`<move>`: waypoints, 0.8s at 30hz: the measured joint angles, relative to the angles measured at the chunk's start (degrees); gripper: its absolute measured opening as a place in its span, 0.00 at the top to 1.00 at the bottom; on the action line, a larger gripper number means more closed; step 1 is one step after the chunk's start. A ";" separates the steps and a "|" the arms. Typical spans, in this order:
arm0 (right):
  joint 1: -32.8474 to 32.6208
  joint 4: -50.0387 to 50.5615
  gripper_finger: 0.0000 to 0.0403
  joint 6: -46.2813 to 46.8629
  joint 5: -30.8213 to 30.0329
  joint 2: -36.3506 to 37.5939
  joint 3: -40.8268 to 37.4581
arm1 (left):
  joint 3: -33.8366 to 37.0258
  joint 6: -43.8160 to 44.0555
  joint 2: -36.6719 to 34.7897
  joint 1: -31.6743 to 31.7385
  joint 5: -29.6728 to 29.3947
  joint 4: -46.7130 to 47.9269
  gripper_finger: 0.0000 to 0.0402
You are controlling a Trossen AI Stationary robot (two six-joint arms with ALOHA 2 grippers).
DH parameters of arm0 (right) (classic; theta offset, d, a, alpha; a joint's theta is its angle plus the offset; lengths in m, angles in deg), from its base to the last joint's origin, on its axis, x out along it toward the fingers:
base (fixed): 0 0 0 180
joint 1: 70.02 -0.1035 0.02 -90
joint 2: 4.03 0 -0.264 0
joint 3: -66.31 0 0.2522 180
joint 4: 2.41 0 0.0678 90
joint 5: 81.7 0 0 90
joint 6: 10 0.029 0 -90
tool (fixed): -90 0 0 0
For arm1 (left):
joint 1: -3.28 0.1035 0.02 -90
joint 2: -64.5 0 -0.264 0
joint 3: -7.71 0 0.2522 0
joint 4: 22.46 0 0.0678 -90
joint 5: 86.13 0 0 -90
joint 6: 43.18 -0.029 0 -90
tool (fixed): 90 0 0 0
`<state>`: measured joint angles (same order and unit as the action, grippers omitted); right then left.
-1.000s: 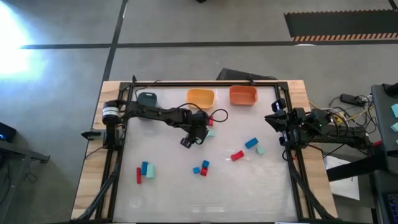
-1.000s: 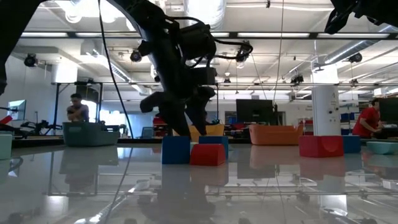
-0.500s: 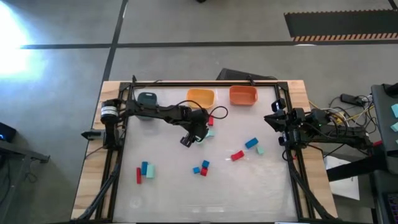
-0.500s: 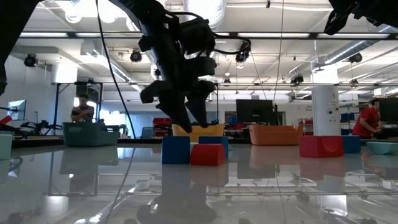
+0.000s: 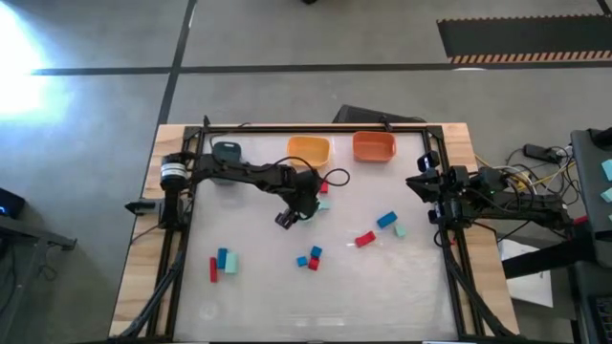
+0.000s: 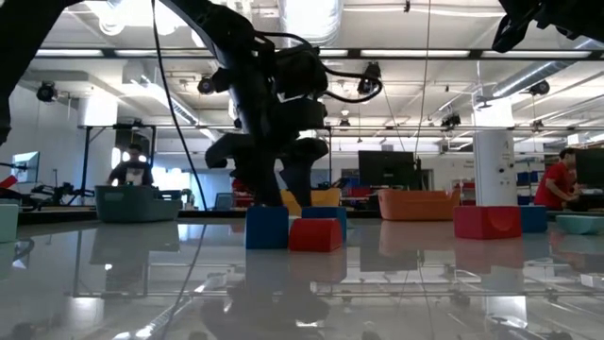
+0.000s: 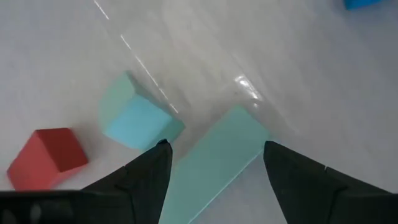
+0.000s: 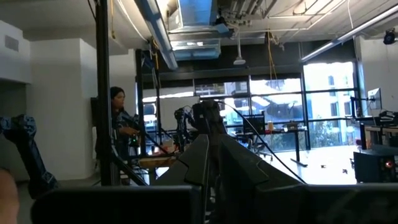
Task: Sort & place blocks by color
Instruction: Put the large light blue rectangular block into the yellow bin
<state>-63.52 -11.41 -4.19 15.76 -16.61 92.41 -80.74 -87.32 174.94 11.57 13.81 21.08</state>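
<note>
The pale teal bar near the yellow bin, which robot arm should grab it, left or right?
Probably the left. Its claw hangs open right above the pale teal bar, one finger on each side. The right claw is parked at the table's right edge, pointing out into the room, far from the bar.

Left tool (image 7: 214, 155) reaches mid-table, fingers spread; right tool (image 8: 211, 155) closed at the table edge.

Glossy white desk (image 5: 382, 287), wood-edged. On it: grey bin (image 5: 227, 152), yellow-orange bin (image 5: 308, 149), orange-red bin (image 5: 374, 145) along the far edge; scattered red, blue, teal blocks (image 5: 309, 257).
</note>
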 joint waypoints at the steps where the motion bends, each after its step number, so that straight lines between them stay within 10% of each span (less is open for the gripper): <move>1: 0.00 0.00 0.93 0.06 -0.02 0.00 0.00 | 0.00 -0.14 0.09 0.06 0.06 -0.04 0.41; 24: 0.00 0.03 0.93 -0.49 -0.04 -1.03 -0.02 | 1.00 14.81 2.02 0.61 0.08 0.37 0.45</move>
<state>-63.52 -11.38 -4.68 15.72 -17.64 92.38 -79.75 -72.52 176.96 12.19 13.89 21.45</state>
